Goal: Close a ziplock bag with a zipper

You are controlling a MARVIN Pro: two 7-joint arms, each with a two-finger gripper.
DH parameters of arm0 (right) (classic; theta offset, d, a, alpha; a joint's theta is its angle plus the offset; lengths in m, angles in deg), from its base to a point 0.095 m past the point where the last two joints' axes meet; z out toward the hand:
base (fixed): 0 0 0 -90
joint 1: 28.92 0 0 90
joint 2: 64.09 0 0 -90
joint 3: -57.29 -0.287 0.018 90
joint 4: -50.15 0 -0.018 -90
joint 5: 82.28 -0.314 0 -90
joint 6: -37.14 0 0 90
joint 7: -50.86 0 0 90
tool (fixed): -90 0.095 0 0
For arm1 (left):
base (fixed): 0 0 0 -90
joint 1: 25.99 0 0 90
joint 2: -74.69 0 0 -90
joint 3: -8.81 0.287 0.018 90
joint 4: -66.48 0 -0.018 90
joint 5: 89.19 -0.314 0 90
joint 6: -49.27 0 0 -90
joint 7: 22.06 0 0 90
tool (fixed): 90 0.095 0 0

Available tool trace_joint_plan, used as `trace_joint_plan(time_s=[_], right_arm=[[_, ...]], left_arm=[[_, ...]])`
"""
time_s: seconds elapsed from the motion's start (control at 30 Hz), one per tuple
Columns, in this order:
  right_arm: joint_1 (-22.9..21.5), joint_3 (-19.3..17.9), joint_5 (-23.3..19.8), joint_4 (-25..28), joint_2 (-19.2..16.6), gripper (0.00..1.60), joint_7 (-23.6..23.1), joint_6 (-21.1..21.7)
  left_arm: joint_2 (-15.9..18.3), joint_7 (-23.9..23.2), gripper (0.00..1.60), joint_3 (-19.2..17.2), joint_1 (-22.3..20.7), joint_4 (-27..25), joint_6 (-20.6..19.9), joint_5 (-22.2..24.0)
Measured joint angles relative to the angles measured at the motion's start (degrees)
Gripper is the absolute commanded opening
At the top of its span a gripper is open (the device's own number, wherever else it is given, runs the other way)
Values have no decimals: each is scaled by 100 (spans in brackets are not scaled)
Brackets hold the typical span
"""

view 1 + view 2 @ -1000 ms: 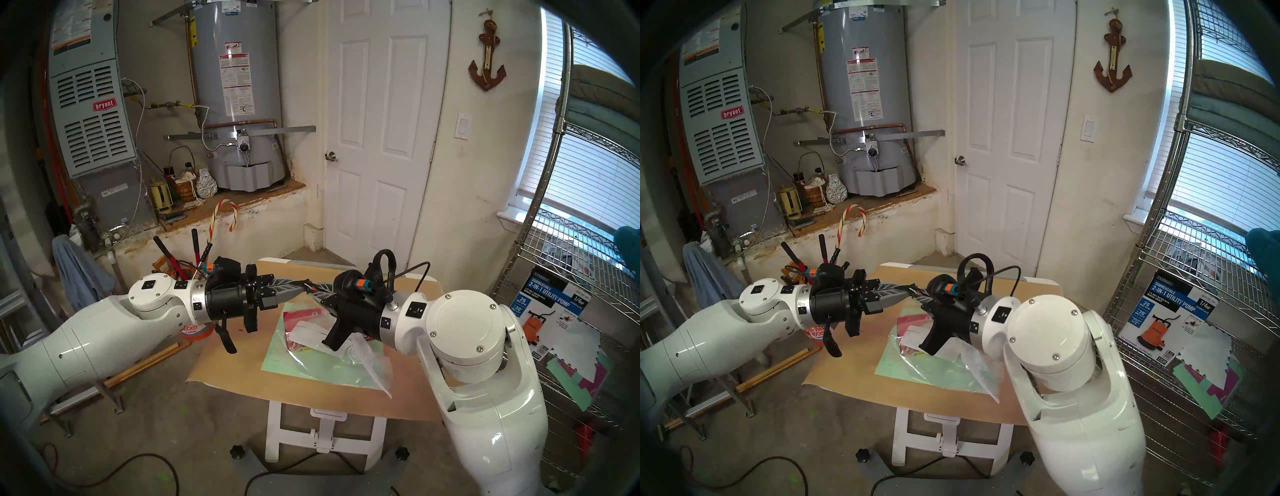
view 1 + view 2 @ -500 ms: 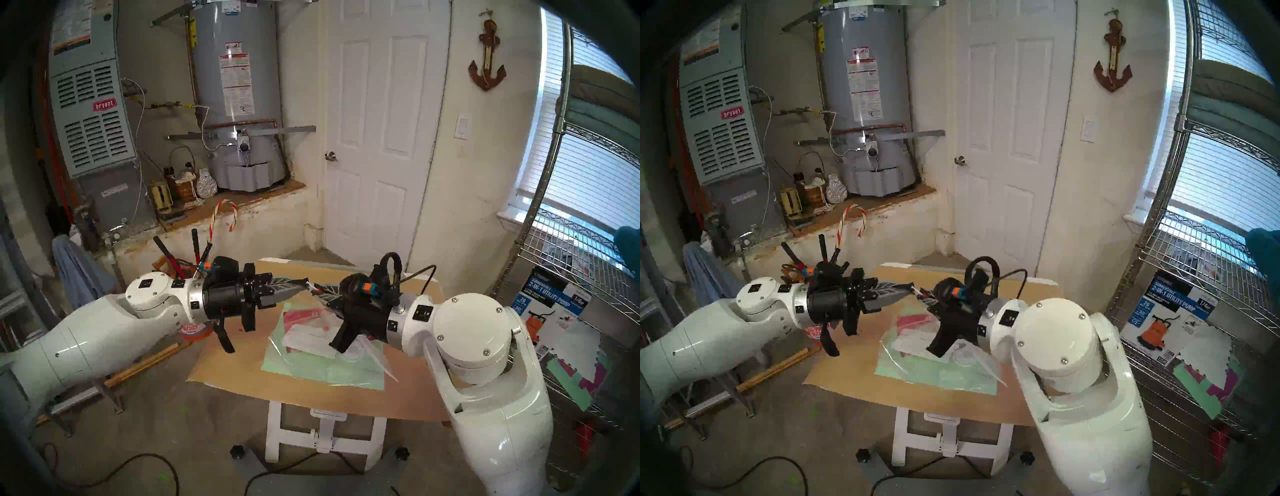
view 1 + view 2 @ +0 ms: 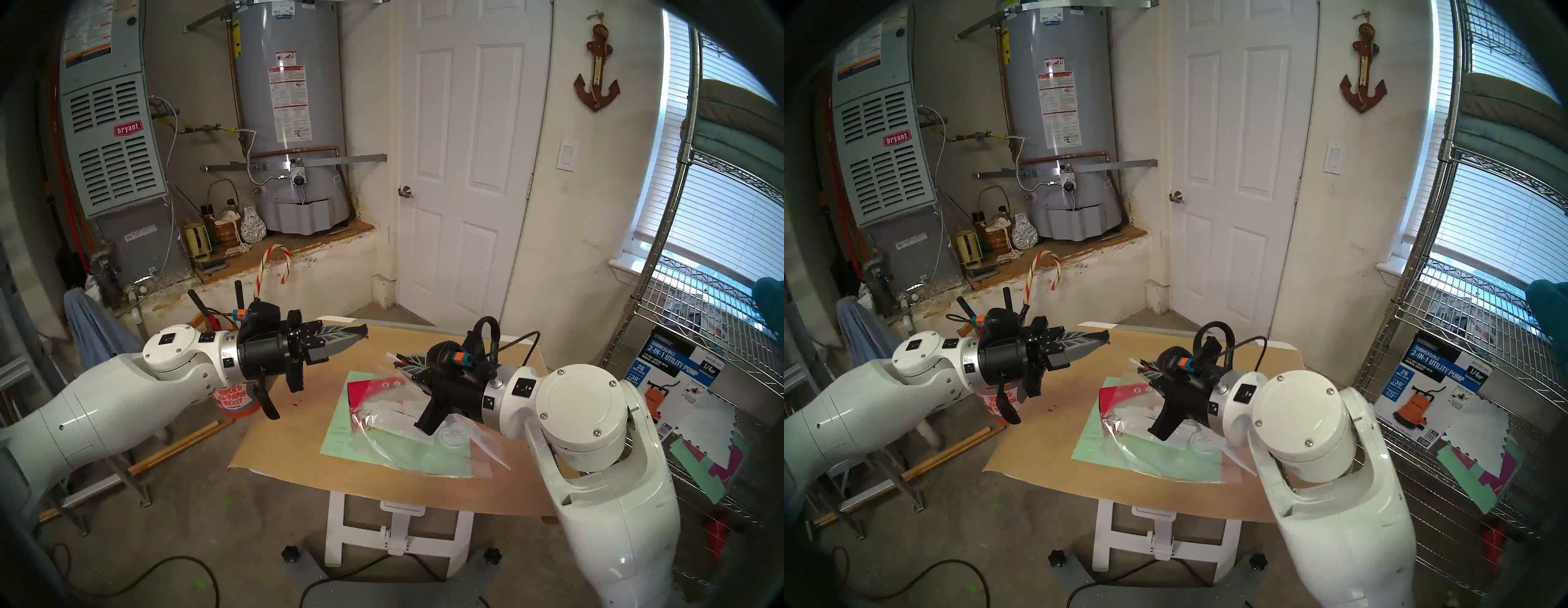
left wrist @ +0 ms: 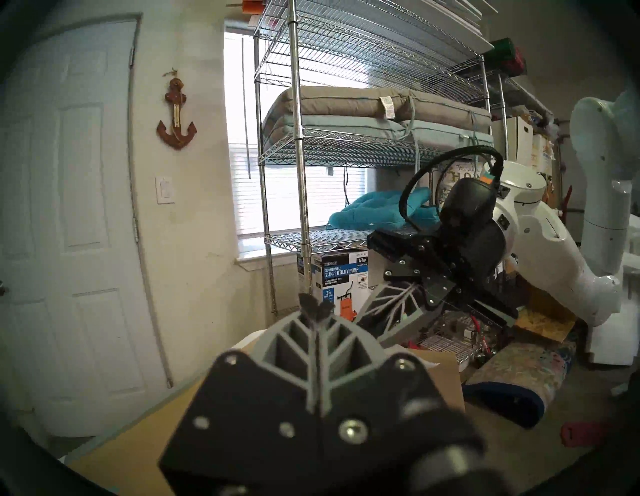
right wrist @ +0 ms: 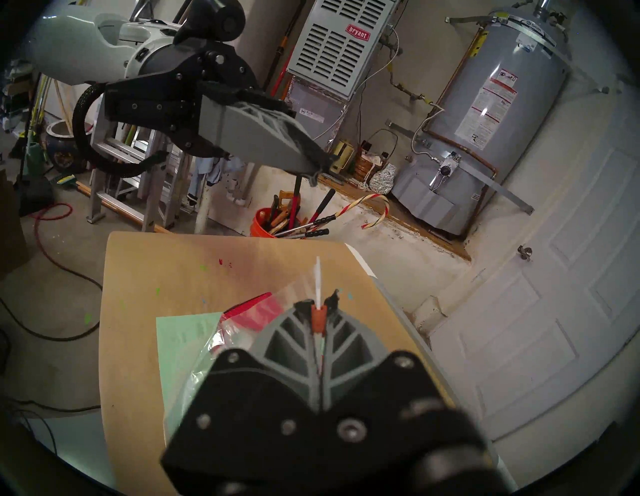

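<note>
The ziplock bag [image 3: 407, 420] lay on a green sheet [image 3: 369, 450] on the brown table [image 3: 297, 446], its far corner lifted off the surface. The right gripper [image 5: 318, 311] was clamped on the zipper [image 5: 317, 277], the small red slider tab [image 5: 318, 317] sitting between its fingertips and the white strip poking out past them toward twelve o'clock in the right wrist view. The left gripper [image 3: 362, 332] hung pressed together with nothing in it, clear of the bag. In the head view the held zipper end lay at about four o'clock from the left fingertips, near but apart. The strip seemed to run from that end back toward the right arm, so the right hand was the nearer one; I judged the left would have to come across to that free end to brace it before any further pull
</note>
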Motion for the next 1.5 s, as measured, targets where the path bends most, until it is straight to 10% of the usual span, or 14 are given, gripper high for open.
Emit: trace_joint_plan(time_s=[0.13, 0.47, 0.6, 1.5], right_arm=[[-29, 16, -3, -15, 9, 0, 8, -1], [-119, 59, -32, -48, 30, 0, 8, 12], [-136, 72, -45, -49, 33, 0, 4, 30], [-199, 211, -72, -34, 23, 0, 3, 97]], left_arm=[[18, -208, 144, 19, -20, 30, -144, 70], [-23, -525, 79, 79, -107, 229, -442, 105], [-112, -600, 131, 108, -169, 337, -521, 75], [-695, -1340, 160, 246, -640, 978, -1100, -80]])
